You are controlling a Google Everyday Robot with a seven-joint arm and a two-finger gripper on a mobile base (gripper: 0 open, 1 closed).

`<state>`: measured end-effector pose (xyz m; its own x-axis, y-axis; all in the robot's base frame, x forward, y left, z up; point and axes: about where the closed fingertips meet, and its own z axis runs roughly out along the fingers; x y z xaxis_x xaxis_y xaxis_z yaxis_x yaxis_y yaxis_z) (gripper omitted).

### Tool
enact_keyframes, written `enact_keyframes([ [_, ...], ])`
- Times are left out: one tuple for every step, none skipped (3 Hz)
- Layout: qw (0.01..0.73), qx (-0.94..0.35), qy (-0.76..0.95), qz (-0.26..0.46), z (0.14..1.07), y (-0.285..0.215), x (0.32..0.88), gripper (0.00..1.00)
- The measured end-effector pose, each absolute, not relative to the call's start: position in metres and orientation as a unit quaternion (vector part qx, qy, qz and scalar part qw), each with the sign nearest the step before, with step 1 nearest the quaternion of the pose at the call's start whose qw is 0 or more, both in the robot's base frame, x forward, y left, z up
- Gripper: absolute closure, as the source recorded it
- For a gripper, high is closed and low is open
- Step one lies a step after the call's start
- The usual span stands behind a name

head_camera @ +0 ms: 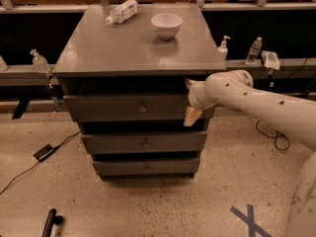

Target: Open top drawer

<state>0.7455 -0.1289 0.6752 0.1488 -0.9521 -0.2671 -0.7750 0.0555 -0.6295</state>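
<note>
The top drawer (108, 107) is the tallest grey front of the cabinet, with a small round knob (142, 108) in its middle. It sits pushed in under the cabinet top (123, 48). My gripper (190, 99) is at the right end of this drawer front, well right of the knob. Its cream fingers stand apart, one at the drawer's upper edge and one (192, 116) at its lower edge, holding nothing. My white arm (256, 100) reaches in from the right.
Two shorter grey drawers (145, 143) (147, 167) lie below. A white bowl (166, 24) and a lying plastic bottle (121, 11) rest on the cabinet top. Bottles stand on side ledges (254, 50). A cable and small box (44, 152) lie on the floor at left.
</note>
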Motion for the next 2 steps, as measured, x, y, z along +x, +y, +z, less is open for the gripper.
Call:
enact_keyframes([
  [0.334, -0.682, 0.640, -0.117, 0.667, -0.136, 0.770, 0.00],
  [0.319, -0.689, 0.646, -0.080, 0.651, -0.141, 0.785, 0.23],
])
